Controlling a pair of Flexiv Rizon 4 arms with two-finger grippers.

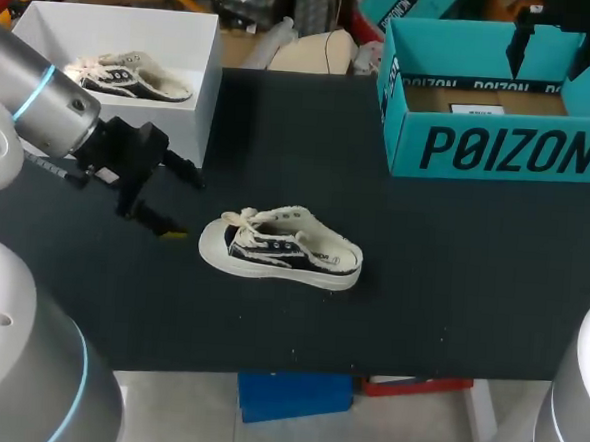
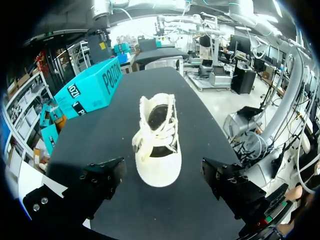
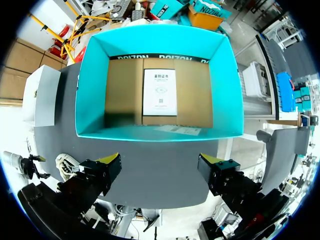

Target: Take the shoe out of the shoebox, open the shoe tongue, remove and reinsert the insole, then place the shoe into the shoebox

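A cream and black sneaker (image 1: 283, 248) lies on its sole in the middle of the black table, toe toward my left arm. My left gripper (image 1: 181, 202) stands open just beyond the toe, not touching it. In the left wrist view the sneaker (image 2: 157, 145) lies straight ahead of the open left gripper (image 2: 162, 182), with its laces and tongue showing. The teal shoebox (image 1: 495, 143) stands open at the back right. My right gripper (image 1: 553, 51) hangs open above it. The right wrist view looks down into the shoebox (image 3: 100, 75), which holds only a white card (image 3: 160, 92); the right gripper (image 3: 160, 172) is open.
A white box (image 1: 198, 85) at the back left holds a second, similar shoe (image 1: 129, 76). Bare black tabletop (image 1: 452, 271) lies between the sneaker and the teal shoebox and along the front edge.
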